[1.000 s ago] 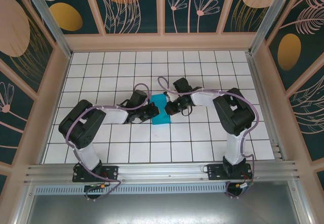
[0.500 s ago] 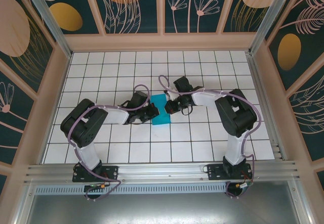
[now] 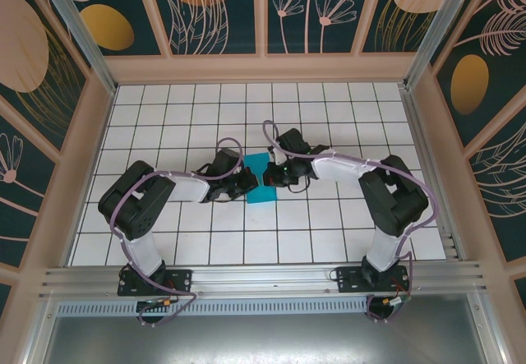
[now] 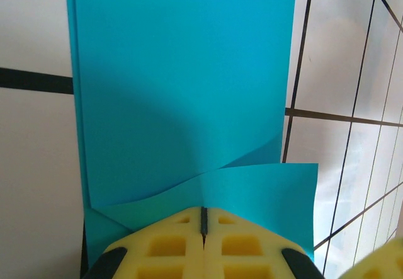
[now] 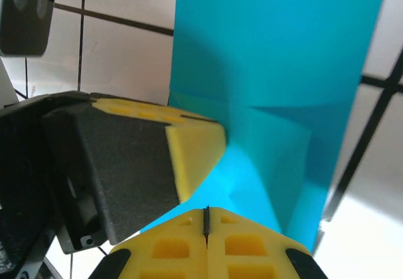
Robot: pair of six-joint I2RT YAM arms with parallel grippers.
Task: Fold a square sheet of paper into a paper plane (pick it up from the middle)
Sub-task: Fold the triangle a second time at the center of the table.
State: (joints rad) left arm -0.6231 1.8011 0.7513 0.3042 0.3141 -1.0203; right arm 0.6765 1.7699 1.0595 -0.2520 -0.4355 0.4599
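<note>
The left gripper (image 4: 203, 221) has its yellow pads pressed together. It seems to pinch a lifted flap of the folded cyan sheet of paper (image 4: 182, 71), probably to keep that edge off the white tiled tabletop (image 3: 329, 232) while a crease is made. The sheet lies mid-tabletop between both arms, its far part flat. The right gripper (image 5: 206, 219), jaws likewise together on the raised paper, sits just beside the left one, seemingly sharing the fold so the thin sheet cannot slip.
</note>
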